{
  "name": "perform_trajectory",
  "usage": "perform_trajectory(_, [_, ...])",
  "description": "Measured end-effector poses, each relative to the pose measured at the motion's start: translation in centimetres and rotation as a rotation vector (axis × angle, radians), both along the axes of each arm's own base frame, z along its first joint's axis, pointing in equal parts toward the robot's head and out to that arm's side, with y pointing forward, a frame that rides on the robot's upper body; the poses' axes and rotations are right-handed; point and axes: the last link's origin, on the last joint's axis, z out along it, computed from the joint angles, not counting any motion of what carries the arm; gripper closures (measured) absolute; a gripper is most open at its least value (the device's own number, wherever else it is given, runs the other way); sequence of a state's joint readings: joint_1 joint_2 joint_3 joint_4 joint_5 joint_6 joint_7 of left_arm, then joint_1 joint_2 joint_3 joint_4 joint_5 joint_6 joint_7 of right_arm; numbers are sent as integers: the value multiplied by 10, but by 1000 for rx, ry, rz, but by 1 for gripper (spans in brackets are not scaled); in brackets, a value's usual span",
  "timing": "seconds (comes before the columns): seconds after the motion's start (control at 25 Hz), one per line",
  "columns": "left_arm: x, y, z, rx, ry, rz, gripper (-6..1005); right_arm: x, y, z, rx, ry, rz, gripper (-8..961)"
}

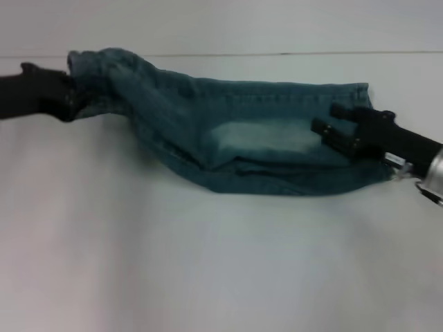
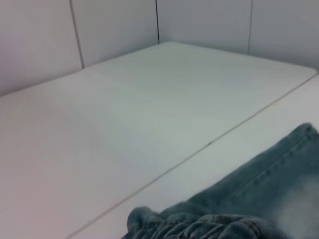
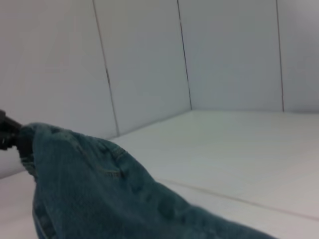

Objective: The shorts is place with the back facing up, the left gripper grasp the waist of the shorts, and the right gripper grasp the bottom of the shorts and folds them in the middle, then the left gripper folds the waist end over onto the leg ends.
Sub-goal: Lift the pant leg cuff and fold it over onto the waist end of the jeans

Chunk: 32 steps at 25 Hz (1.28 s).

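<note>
Fingers of the left gripper (image 1: 69, 97) are clamped on the waist of the shorts (image 1: 93, 72), the puckered band bunched against them at the far left of the white table (image 1: 208, 263). Across the denim, the right gripper (image 1: 332, 124) reaches in from the right, its black fingers (image 1: 325, 130) lying over the bottom of the shorts (image 1: 363, 117); they do not pinch the hem yet. Between the two, the shorts (image 1: 235, 131) hang folded lengthwise, sagging toward the table, a pale bleached patch (image 1: 259, 138) showing mid-span.

Left pincer (image 1: 69, 97) and right pincer (image 1: 332, 124) reach inward from opposite sides.
</note>
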<state>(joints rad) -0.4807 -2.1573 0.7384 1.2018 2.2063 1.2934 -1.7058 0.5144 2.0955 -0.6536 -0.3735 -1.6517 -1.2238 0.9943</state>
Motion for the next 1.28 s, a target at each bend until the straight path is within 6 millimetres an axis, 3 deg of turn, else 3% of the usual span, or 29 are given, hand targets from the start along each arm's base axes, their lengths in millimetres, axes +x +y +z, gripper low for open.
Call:
perform_trajectory(0.4, [74, 15, 8, -68, -30, -52, 863, -17, 24, -45, 18, -120, -33, 562])
perform_trajectory(0.72, [128, 21, 10, -108, -31, -132, 866, -33, 41, -62, 51, -165, -68, 954])
perform_trajectory(0.92, [149, 25, 10, -131, -33, -153, 866, -40, 50, -65, 54, -201, -78, 954])
perform_trajectory(1.28, [170, 21, -3, -174, 21, -176, 868, -61, 58, -80, 12, -289, -8, 955])
